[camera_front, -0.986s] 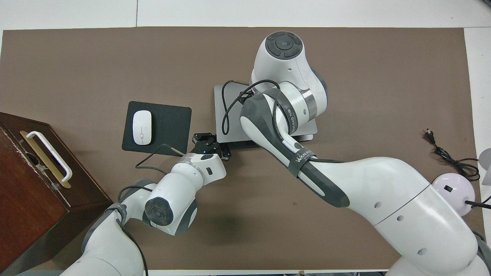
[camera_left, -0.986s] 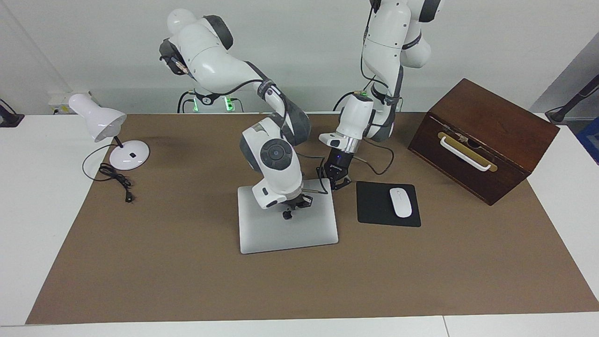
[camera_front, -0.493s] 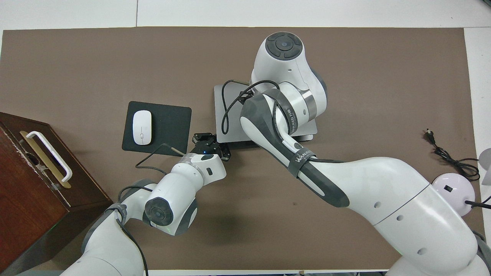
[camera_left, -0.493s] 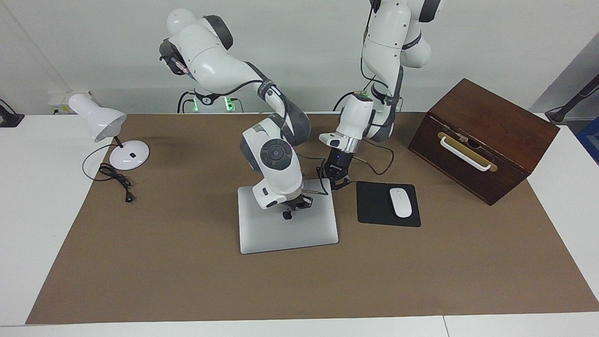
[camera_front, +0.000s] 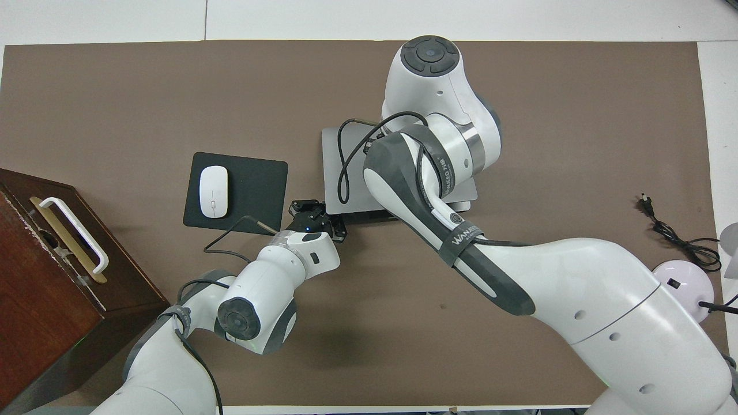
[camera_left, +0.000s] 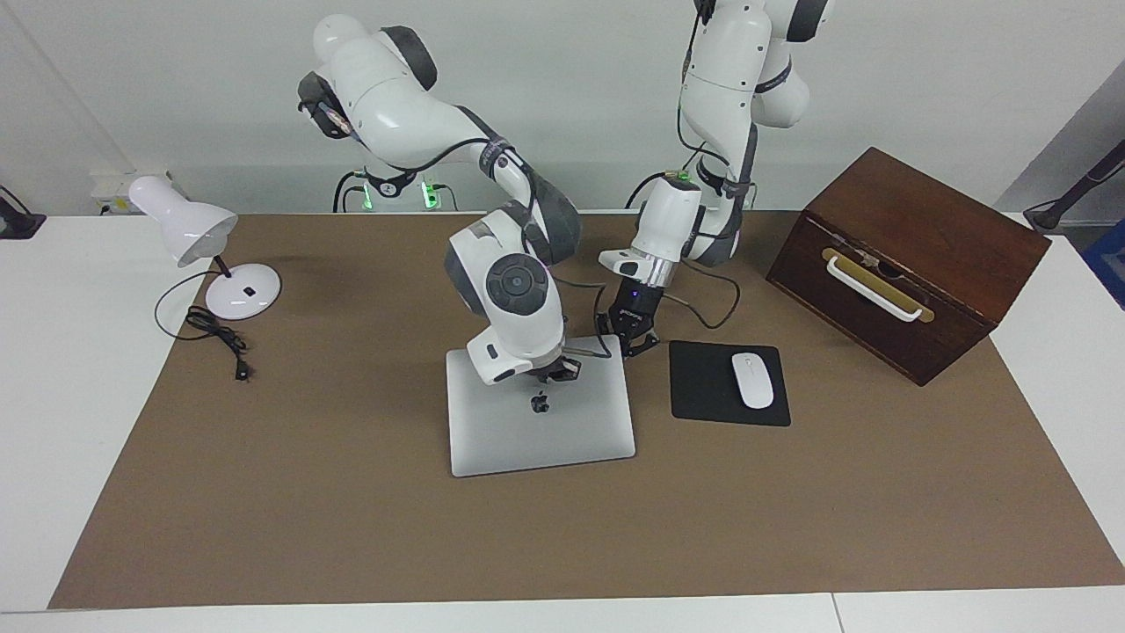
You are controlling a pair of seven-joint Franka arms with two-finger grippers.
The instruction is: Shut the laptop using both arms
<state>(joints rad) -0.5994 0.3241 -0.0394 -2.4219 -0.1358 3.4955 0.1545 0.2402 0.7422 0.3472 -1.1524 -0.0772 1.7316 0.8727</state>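
The silver-grey laptop (camera_left: 536,435) lies shut and flat on the brown mat, its lid's dark apple logo showing. In the overhead view (camera_front: 330,155) the right arm covers most of it. My right gripper (camera_left: 554,373) hangs just above the lid, over the part nearer to the robots than the logo. It is hidden under the arm in the overhead view. My left gripper (camera_left: 630,341) sits low beside the laptop's corner nearer to the robots, toward the left arm's end, and also shows in the overhead view (camera_front: 316,214).
A black mouse pad (camera_left: 703,387) with a white mouse (camera_left: 752,380) lies beside the laptop toward the left arm's end. A dark wooden box (camera_left: 905,264) stands past it. A white desk lamp (camera_left: 185,230) and its cord (camera_left: 220,338) are at the right arm's end.
My right gripper has risen off the lid and drawn back toward the robots, uncovering the apple logo. The left arm and the laptop have not moved.
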